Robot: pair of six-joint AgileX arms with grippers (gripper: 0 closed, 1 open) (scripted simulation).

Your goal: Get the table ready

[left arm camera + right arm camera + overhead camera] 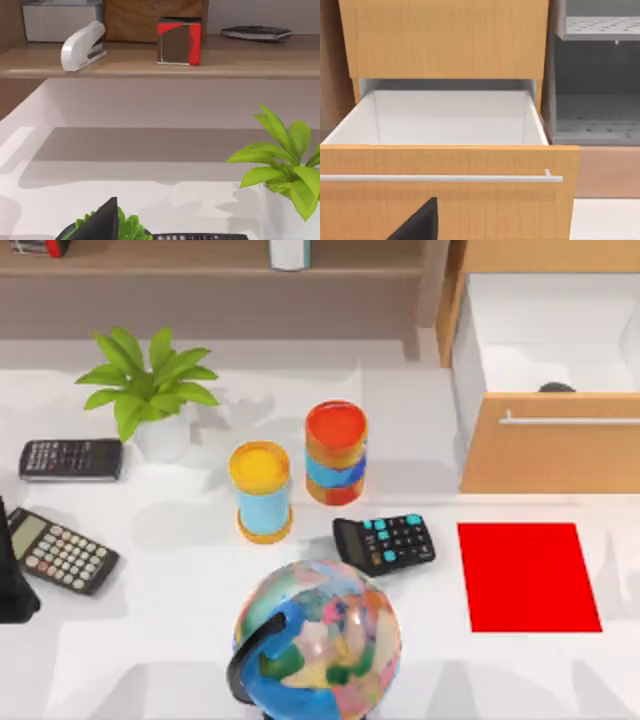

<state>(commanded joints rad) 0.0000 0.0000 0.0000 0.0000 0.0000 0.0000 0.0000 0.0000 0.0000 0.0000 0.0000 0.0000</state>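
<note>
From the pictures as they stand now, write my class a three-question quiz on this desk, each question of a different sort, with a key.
1. True or false: the drawer of the wooden cabinet is shut.
2. How many calculators lie on the table?
3. What lies nearest the red mat: A) potted plant, B) teal-keyed calculator, C) yellow-topped cylinder?

Key: 1. False, it is pulled open. 2. Three: two by the left edge, one in the middle. 3. B.
</note>
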